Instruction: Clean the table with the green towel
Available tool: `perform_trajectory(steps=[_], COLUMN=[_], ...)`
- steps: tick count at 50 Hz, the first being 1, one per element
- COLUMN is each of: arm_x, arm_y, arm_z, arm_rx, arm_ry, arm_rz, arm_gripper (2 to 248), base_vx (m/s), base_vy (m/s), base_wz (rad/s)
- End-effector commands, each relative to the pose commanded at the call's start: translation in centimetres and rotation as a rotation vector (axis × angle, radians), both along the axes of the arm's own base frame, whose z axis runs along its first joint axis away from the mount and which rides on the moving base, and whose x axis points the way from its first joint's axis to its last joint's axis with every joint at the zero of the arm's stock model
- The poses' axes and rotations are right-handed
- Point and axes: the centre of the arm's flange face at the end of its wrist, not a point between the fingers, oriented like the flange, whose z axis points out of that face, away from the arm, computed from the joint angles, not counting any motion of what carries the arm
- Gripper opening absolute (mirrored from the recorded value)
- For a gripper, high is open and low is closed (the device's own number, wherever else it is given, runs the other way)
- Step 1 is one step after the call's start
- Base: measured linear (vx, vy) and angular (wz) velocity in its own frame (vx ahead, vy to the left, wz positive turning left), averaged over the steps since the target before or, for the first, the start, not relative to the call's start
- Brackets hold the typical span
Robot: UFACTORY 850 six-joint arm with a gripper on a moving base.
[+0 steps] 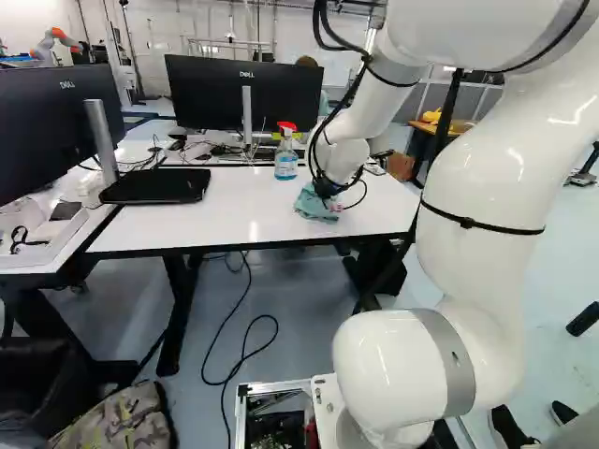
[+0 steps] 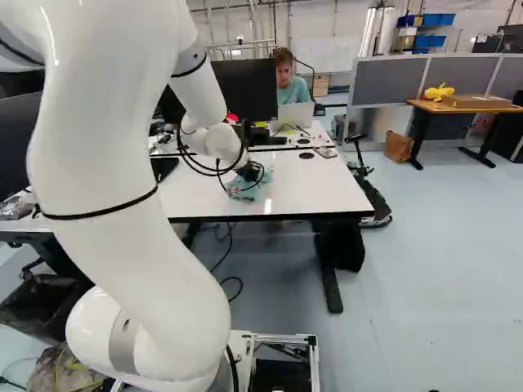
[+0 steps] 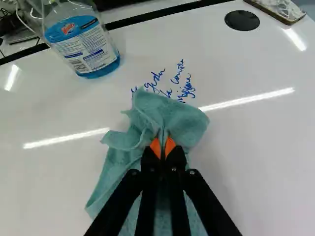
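Here, pinching one soft, matte towel [image 3: 172, 114] of blue-green cloth, rucked up into folds in the claw [image 1: 326, 192]. Closed nearly all the way, with only a thin gather of fabric between two pointed orange pads [image 3: 155, 147]. Draping on in loose, uneven creases ahead of and beneath the claw, down onto one counter [image 3: 256, 162], white, hard and glossy enough to throw back streaks of light.

Directly ahead of the claw, right at the towel's edge, several short lines of handwriting [image 3: 184, 87], thin, looped and blue. Ahead and to the left, standing upright, one rounded spray bottle [image 3: 88, 46] of clear plastic, with blue liquid inside, a blue-and-white label outside and a red-and-white spray head [image 1: 286, 128] on top. Farther ahead and to the right, one flat, round black disc [image 3: 242, 20] in the counter. Well to the left of the claw, one flat, dark monitor base [image 1: 154, 187]; around that side, two black monitors [image 1: 211, 89], thin and rectangular.
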Motion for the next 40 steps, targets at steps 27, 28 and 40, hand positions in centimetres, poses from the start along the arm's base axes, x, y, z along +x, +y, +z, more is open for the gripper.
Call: perform_trajectory(steps=[27,28,40], arm_x=[-0.2,-0.3,-1.0], arm_y=[-1.1,-1.0,0.7], arm_z=[0.8,0.9,2.3], arm_rx=[-0.001,-0.001,-0.001], arm_ry=[-0.015,-0.017,-0.044], arm_rz=[-0.021,-0.02,0.014], arm_gripper=[31,31,31], base_vx=[0.0,0.0,0.0], base_vy=[0.0,0.0,0.0], base_wz=[0.0,0.0,0.0])
